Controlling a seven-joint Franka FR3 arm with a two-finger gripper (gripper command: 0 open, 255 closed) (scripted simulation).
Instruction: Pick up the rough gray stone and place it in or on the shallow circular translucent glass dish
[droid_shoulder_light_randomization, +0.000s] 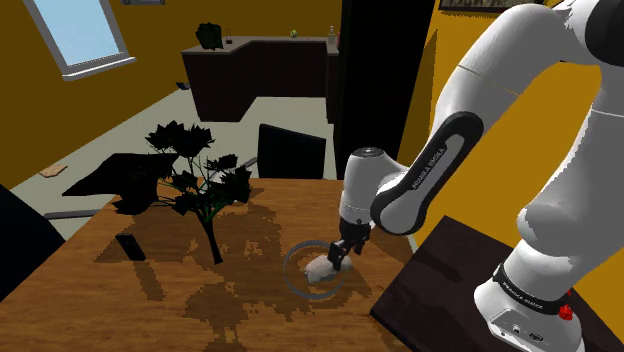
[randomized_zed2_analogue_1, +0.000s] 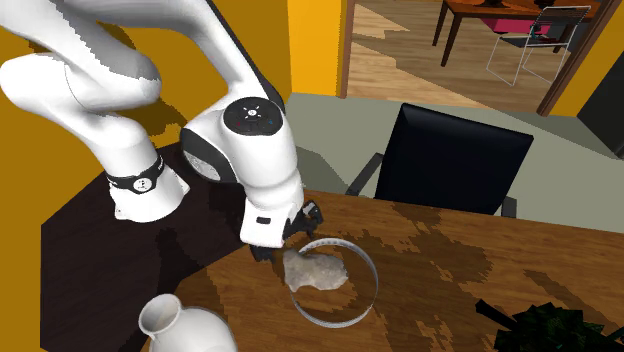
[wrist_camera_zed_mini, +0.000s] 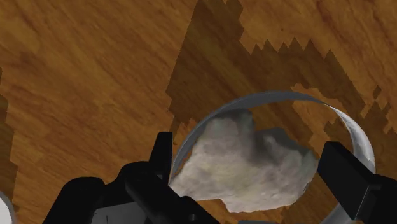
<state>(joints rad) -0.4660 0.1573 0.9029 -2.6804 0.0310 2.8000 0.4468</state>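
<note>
Stone (randomized_zed2_analogue_1: 315, 270), pale grey and lumpy, lies inside the dish (randomized_zed2_analogue_1: 372, 270), a shallow round one with a thin see-through rim. It rests on the dish floor toward the side nearer the arm, and it is the only thing in there.

The dish stands on the brown wooden table (droid_shoulder_light_randomization: 120, 310), close to the edge where the dark stand (droid_shoulder_light_randomization: 450, 290) begins.

The gripper (droid_shoulder_light_randomization: 343, 252) hangs just above the dish rim, pointing down at the stone. In the wrist view its two black fingers (wrist_camera_zed_mini: 162, 153) stand apart with the stone between them. One finger sits just beside the stone's edge, over the dish rim. The other shows a clear gap of wood and rim before the stone begins. The stone is not clasped; it lies on the dish, below and between the fingertips.

In the shoulder view the stone shows just to the left of the fingertips and a little lower.

Farther out on the table stands a dark leafy plant (droid_shoulder_light_randomization: 200, 170), well apart from the dish. A white vase (randomized_zed2_analogue_1: 180, 325) sits at the second exterior view's lower edge, near the dish. A black chair (randomized_zed2_analogue_1: 455, 160) stands at the table's far side.
</note>
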